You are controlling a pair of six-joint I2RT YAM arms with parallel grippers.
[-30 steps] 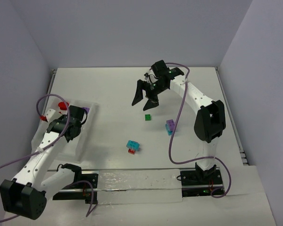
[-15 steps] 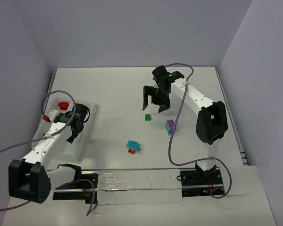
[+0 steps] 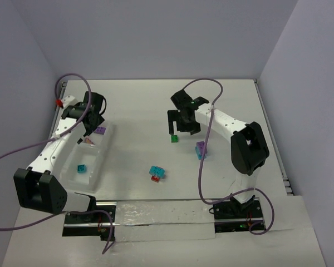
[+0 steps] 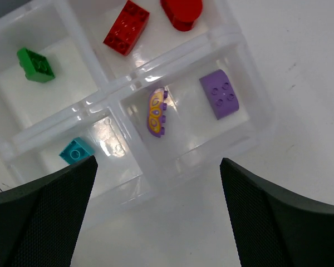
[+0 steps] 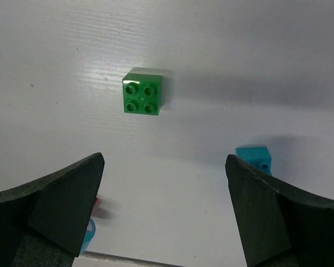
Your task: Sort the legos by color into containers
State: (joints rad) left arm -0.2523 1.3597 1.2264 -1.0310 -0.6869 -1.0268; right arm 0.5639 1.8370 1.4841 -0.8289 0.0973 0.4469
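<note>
The clear tray [image 3: 103, 158] lies at the left of the table. Its compartments hold a red brick [image 4: 126, 19], a red round piece [image 4: 181, 11], a green brick [image 4: 36, 64], a purple brick [image 4: 222, 94], a purple-and-yellow piece [image 4: 156, 111] and a cyan brick [image 4: 76, 151]. My left gripper [image 3: 92, 127] [image 4: 156, 217] hangs open and empty over the tray's far end. A loose green brick [image 3: 173, 138] [image 5: 143, 92] lies mid-table. My right gripper [image 3: 182, 129] [image 5: 164, 206] stands open just above and beside it, holding nothing.
A purple-on-cyan stack [image 3: 200, 149] lies right of the green brick; its cyan part [image 5: 254, 158] shows by my right finger. A cyan-on-red stack [image 3: 156, 173] lies nearer the arm bases. White walls bound the table on three sides.
My left arm has swung from the tray's near part to its far end, and its gripper has opened wide. My right gripper has dropped toward the green brick.
</note>
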